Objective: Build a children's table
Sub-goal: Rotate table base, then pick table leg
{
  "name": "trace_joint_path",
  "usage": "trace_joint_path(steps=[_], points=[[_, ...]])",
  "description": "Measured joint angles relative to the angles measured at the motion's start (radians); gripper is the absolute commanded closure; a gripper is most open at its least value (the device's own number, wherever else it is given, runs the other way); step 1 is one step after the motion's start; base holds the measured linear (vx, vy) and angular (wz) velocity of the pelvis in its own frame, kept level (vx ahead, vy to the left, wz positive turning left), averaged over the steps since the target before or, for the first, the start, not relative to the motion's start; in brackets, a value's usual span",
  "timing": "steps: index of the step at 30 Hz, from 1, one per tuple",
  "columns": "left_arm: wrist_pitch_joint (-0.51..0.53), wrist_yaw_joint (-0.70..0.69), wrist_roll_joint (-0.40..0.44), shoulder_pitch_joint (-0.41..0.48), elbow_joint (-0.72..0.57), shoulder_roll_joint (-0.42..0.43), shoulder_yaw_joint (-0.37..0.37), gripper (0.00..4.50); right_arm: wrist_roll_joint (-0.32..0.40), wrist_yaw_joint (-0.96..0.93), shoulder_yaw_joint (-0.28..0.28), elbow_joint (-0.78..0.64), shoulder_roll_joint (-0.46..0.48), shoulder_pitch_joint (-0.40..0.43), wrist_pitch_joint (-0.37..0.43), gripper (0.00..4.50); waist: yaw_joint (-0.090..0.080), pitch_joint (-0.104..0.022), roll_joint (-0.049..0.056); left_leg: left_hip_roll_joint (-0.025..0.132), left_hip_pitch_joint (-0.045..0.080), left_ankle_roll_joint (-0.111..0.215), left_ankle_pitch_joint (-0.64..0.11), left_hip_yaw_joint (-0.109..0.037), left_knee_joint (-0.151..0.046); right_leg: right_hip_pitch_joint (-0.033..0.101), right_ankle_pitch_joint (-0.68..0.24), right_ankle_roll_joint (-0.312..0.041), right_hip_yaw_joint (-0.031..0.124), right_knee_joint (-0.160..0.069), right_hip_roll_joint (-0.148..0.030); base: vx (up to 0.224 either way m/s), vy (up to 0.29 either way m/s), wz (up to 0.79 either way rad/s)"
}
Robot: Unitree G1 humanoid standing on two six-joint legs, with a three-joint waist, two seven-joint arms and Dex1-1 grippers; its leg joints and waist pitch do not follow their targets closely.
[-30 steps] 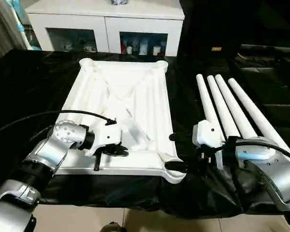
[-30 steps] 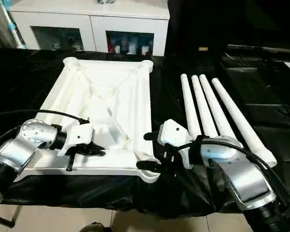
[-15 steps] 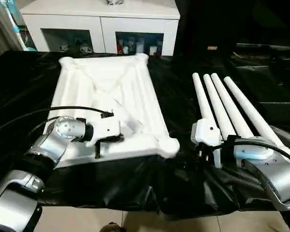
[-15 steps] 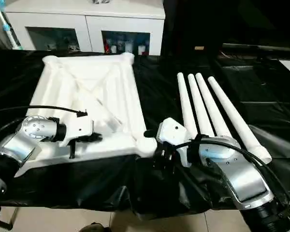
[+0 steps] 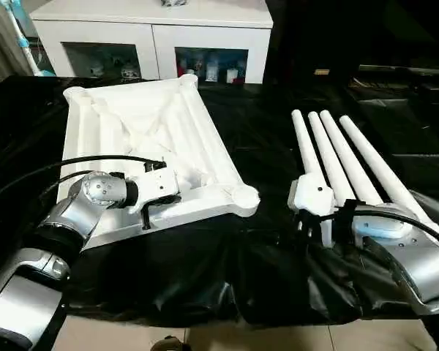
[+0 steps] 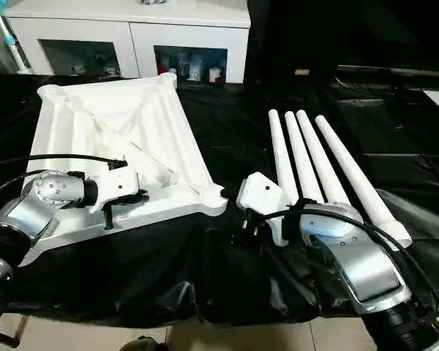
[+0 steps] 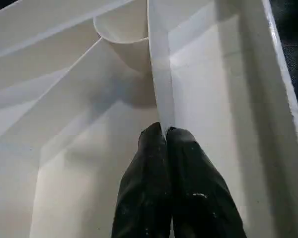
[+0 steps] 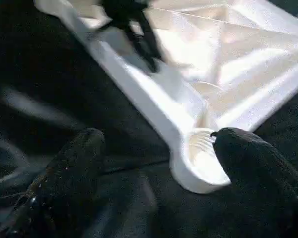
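Left claw (image 7: 166, 133) clamped on tabletop (image 5: 143, 139) rib | right claw (image 8: 154, 163) apart, level

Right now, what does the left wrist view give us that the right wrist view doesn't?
Left wrist view alone: the left gripper shut on a thin upright rib inside the table top, with a round socket wall beyond it.

Right wrist view alone: the right gripper open, its fingers apart over the black cover, the corner socket between them.

Both: the white ribbed underside of the table top, and the left gripper, which the right wrist view sees from outside.
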Motion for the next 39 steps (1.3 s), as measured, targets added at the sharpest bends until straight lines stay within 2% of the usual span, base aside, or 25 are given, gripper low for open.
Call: trace_joint_path(steps=[4,8,11,12,15,16,19,22,23,27,29,35,39], points=[[0.007,-0.004,-0.009,0.001,-0.001,-0.003,0.012,4.07,-0.048,-0.086,-0.003,0.025,0.020,-0.026,0.003,0.64,0.003,0.000,0.000,0.000,-0.001,0.000,0.000,0.000,0.000,-0.001,0.000,0.000,0.000,0.000,0.000,0.000,0.000,0.00],[-0.003,-0.003,-0.036,0.002,-0.038,0.003,0.061,3.62,-0.097,-0.181,-0.026,0.047,0.032,-0.050,0.098,0.64,0.007,0.001,-0.002,0.000,-0.001,0.000,0.000,0.001,0.000,-0.001,0.000,0.000,0.000,0.000,0.000,0.000,0.000,0.00],[0.000,-0.004,-0.060,0.003,-0.059,0.026,0.090,3.53,-0.108,-0.229,-0.038,0.086,0.052,-0.088,0.168,0.64,0.006,0.001,-0.002,0.000,-0.001,0.000,0.000,0.001,0.000,-0.001,0.000,0.000,0.000,0.001,0.000,0.000,0.000,0.00],[0.005,-0.004,-0.067,0.003,-0.072,0.032,0.099,3.22,-0.107,-0.251,-0.051,0.107,0.070,-0.106,0.190,0.36,0.006,0.001,-0.003,0.000,-0.001,0.000,0.000,0.001,0.000,-0.001,0.000,0.000,0.000,0.001,0.000,0.000,0.000,0.00],[0.023,-0.004,-0.082,0.006,-0.123,0.047,0.120,3.17,-0.095,-0.314,-0.098,0.145,0.111,-0.156,0.257,0.29,0.006,0.001,-0.003,0.000,-0.001,0.000,0.000,0.001,0.000,-0.001,0.000,0.000,0.000,0.001,0.000,0.000,0.000,0.00],[0.027,-0.004,-0.087,0.010,-0.138,0.049,0.125,2.97,-0.095,-0.333,-0.112,0.152,0.123,-0.166,0.275,0.12,0.006,0.001,-0.003,0.000,-0.001,0.000,0.000,0.001,0.000,-0.001,0.000,0.000,0.000,0.001,0.000,0.000,0.000,0.00],[0.059,-0.005,-0.110,0.044,-0.200,0.057,0.155,2.74,-0.099,-0.395,-0.132,0.184,0.150,-0.204,0.344,0.00,0.006,0.001,-0.003,0.000,-0.001,0.000,0.000,0.002,0.000,-0.001,0.000,0.000,0.000,0.000,0.000,0.000,0.000,0.00],[0.168,-0.020,-0.198,0.135,-0.389,0.049,0.203,2.61,-0.124,-0.459,-0.161,0.238,0.170,-0.254,0.457,0.00,0.006,0.001,-0.004,0.000,-0.001,0.000,0.000,0.003,0.000,-0.001,0.000,0.000,0.000,0.000,-0.001,0.000,0.000,0.00],[0.238,-0.022,-0.255,0.186,-0.516,0.028,0.219,2.49,-0.128,-0.483,-0.176,0.264,0.176,-0.276,0.503,0.00,0.007,0.001,-0.004,0.000,-0.001,0.000,0.000,0.003,0.000,-0.001,0.000,0.000,0.000,0.000,-0.002,0.000,0.000,0.00],[0.380,-0.003,-0.390,0.270,-0.790,-0.052,0.199,2.31,-0.134,-0.538,-0.203,0.305,0.209,-0.308,0.571,0.00,0.008,0.003,-0.013,0.000,-0.001,-0.001,0.002,0.004,0.000,-0.001,0.000,0.000,0.000,0.002,-0.002,0.000,0.000,0.00],[0.432,0.026,-0.419,0.302,-0.884,-0.060,0.192,2.10,-0.129,-0.552,-0.207,0.309,0.214,-0.310,0.599,0.00,0.004,0.003,-0.013,0.000,0.000,-0.001,0.002,0.004,0.000,-0.001,0.000,0.000,0.000,0.002,-0.002,0.000,0.000,0.00],[0.577,0.085,-0.420,0.426,-1.073,-0.074,0.173,2.10,-0.126,-0.590,-0.258,0.354,0.243,-0.319,0.707,0.00,-0.012,0.003,-0.017,0.000,0.001,-0.002,0.002,0.004,-0.001,-0.001,0.000,0.000,0.000,0.002,-0.002,0.000,0.000,0.00],[0.675,0.112,-0.420,0.447,-1.174,-0.048,0.161,2.10,-0.125,-0.607,-0.260,0.381,0.253,-0.319,0.714,0.00,-0.014,0.003,-0.018,0.000,0.001,-0.003,0.003,0.004,-0.001,-0.001,0.000,0.000,0.001,0.002,-0.002,0.000,0.000,0.00]])
